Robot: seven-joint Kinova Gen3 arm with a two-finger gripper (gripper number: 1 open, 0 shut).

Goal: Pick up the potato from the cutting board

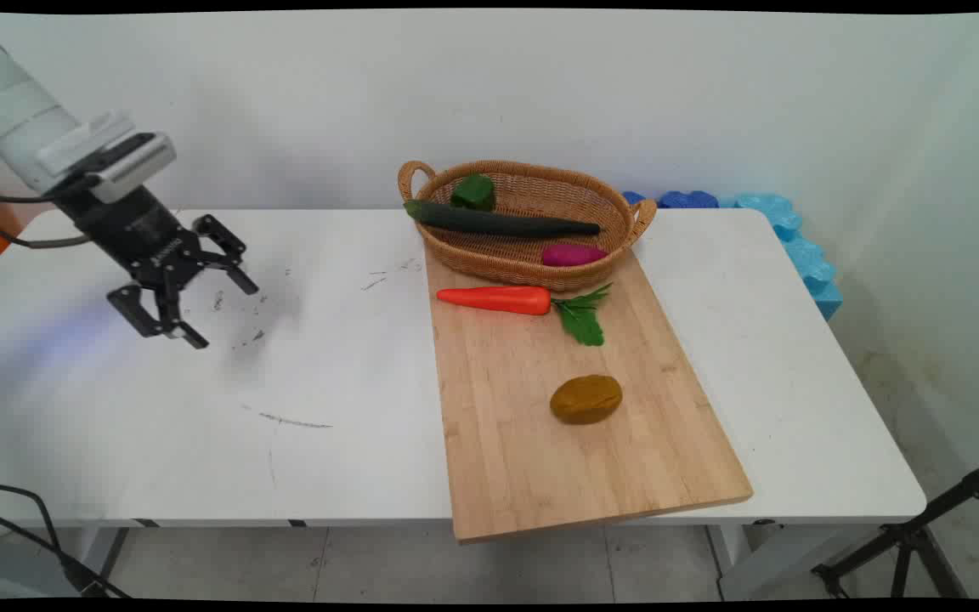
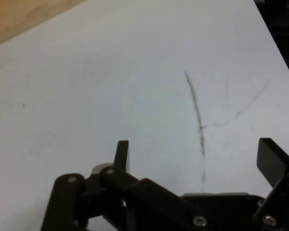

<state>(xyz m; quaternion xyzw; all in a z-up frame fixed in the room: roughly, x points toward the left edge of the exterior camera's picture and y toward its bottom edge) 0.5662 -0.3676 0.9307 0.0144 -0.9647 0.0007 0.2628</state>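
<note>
My black gripper (image 1: 222, 314) hangs open over the left part of the white table (image 1: 200, 425), holding nothing. In the hand view its two fingers (image 2: 121, 154) stand wide apart above bare, scuffed tabletop (image 2: 135, 86). Well to the right lies a wooden cutting board (image 1: 574, 442) with an orange carrot (image 1: 496, 298) with green leaves and a brown potato-like lump (image 1: 586, 399) on it. A wicker basket (image 1: 532, 268) rests on the board's far end, holding a long dark cucumber (image 1: 498, 223), a green pepper (image 1: 473, 192) and a magenta vegetable (image 1: 573, 254).
Dark scuff marks (image 1: 285, 419) streak the table left of the board. Blue foam pieces (image 1: 783, 229) lie behind the table's far right corner. A black tripod leg (image 1: 923, 531) stands on the floor at lower right. Black cables (image 1: 22, 510) hang at the left.
</note>
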